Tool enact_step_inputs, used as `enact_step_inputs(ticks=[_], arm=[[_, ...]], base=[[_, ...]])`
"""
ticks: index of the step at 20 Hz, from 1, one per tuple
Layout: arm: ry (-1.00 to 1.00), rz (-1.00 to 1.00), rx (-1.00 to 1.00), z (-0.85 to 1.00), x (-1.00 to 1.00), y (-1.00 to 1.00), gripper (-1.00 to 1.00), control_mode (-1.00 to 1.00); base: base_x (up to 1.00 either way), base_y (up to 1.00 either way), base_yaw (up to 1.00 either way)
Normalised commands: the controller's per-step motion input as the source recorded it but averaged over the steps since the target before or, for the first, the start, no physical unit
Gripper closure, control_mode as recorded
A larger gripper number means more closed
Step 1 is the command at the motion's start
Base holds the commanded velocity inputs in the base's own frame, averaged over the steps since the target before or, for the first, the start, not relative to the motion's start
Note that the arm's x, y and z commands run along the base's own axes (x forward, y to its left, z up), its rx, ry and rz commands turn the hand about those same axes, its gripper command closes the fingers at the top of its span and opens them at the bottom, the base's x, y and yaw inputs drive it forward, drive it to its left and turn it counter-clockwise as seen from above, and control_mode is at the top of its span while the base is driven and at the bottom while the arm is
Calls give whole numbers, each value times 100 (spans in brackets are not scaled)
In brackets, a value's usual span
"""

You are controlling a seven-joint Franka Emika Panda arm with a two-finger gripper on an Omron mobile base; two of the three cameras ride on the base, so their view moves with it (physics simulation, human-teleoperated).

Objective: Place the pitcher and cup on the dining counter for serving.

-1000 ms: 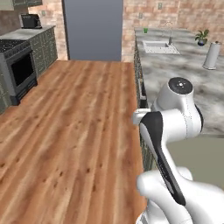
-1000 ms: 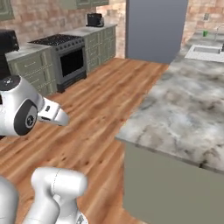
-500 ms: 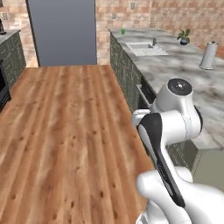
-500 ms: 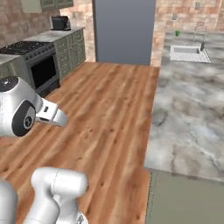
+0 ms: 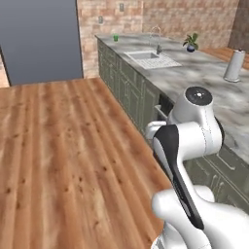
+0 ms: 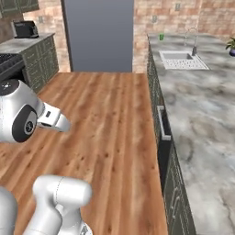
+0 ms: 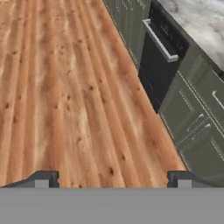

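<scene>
The cup [image 5: 115,37] is a small green tumbler standing at the far end of the marbled worktop [image 5: 204,78], near the brick wall and beyond the sink [image 5: 150,59]; the right base view shows it in the same spot [image 6: 161,37], well apart from the robot. I cannot make out the pitcher, nor a dining counter with stools.

Further along that worktop stand a pale grey canister [image 5: 233,65] and a small potted plant [image 5: 190,43] (neither belongs to the task). Below the slab run grey-green cabinets [image 7: 199,127] with a dark dishwasher front [image 7: 159,61], and the wooden floor [image 5: 58,146] stretches toward a big grey door [image 6: 98,34].

The gripper [image 7: 111,179] hangs over bare floor with its finger tips [image 7: 41,179] spread wide and nothing between them.

As I judge it, the task is barely begun: the cup is not yet picked up, and both carries are left.
</scene>
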Motion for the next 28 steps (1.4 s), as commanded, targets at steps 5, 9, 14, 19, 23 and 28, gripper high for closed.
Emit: enact_step_inputs(ticks=[5, 9, 14, 19, 23, 28], arm=[[0, 0, 0, 0, 0, 0, -100, 100], [0, 0, 0, 0, 0, 0, -100, 100], [0, 0, 0, 0, 0, 0, -100, 100], [0, 0, 0, 0, 0, 0, -100, 100], [0, 0, 0, 0, 0, 0, -100, 100], [0, 0, 0, 0, 0, 0, -100, 100]], base=[[100, 64, -34], [100, 77, -38], [100, 87, -40], [100, 92, -37], [100, 100, -33], [100, 100, -32]])
